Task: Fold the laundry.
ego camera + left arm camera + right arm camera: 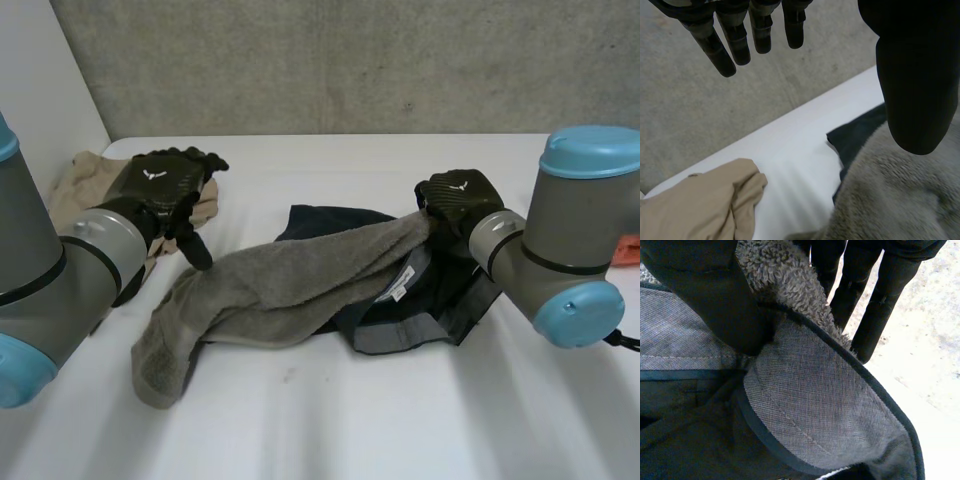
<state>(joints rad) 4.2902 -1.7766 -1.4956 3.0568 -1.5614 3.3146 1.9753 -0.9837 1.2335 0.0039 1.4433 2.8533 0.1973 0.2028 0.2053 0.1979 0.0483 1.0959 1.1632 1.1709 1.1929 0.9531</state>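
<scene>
Concrete wall [350, 60] backs a white table [400, 420].

Head view: a grey towel [270, 290] lies rumpled across the middle of the table. Its right end is raised and draped over a dark garment [420, 310] with a grey lining. The right hand [458, 200] grips that raised end. The left hand [165, 185] hovers beside a beige cloth [80, 185] at the far left, near the towel's left end but apart from it. An orange item [628, 250] peeks in at the right edge.

Left wrist view: the left hand's fingers [735, 42] hang straight and relaxed with the thumb spread wide, holding nothing. The towel's pile lies under the thumb, and the beige cloth lies beside it.

Right wrist view: the thumb [715, 295] clamps the towel's fleece against the straight fingers [880, 305]. The garment's lined edge seems caught in the same pinch, though the thumb hides the contact.

The towel looks thick, soft and limp. It should give a sure grip but will sag between holds. It is probably best taken at two corners of one short edge, with the left hand on the free end. The garment may drag along unless it is freed.
</scene>
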